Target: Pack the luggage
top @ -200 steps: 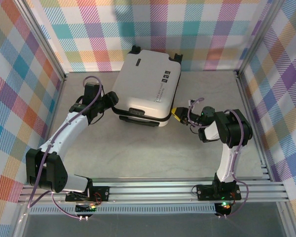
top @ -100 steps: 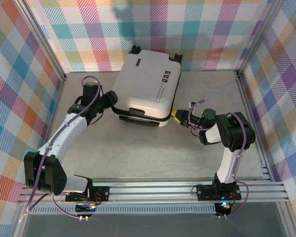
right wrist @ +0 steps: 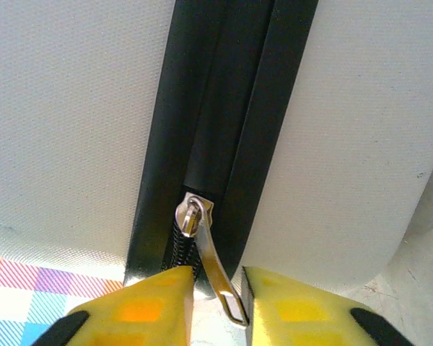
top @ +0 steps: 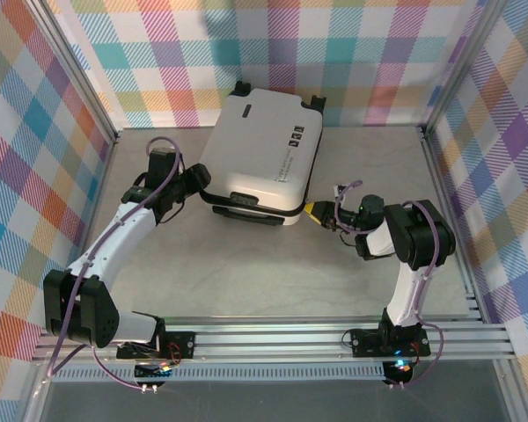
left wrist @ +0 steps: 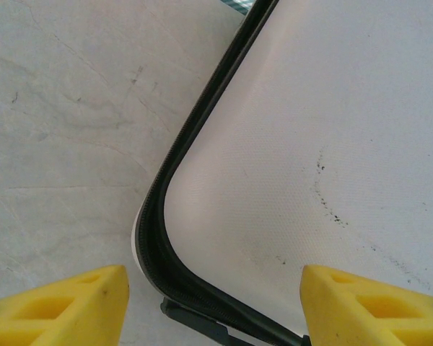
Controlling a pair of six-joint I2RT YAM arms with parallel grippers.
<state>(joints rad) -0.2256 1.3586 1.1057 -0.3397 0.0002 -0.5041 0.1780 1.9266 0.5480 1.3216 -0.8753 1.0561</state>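
The luggage [top: 260, 149] lies closed and flat on the bench [top: 246, 272], at the far middle, close to the checked back wall [top: 334, 53]. It is turned a little, so that its near short side runs from the left towards the near right. Its white shell faces up. Black wheels [top: 240, 88] show at its far edge and a black handle [top: 246, 198] at its near side.

The left gripper [top: 192, 180] is at the near left corner of the luggage. In the left wrist view its yellow jaws are released and stand wide apart. The rounded white corner with the black zipper band [left wrist: 155, 238] lies between them. I cannot tell if either of them touches the shell.

The right gripper [top: 312, 211] is at the near right corner of the luggage, just beside the shell. In the right wrist view its jaws are drawn close together, closing on the metal zipper pull [right wrist: 213, 270]. The pull hangs from the slider on the zipper band, with white shell on both sides of the band. A small piece of the checked wall shows at the lower left of that view.
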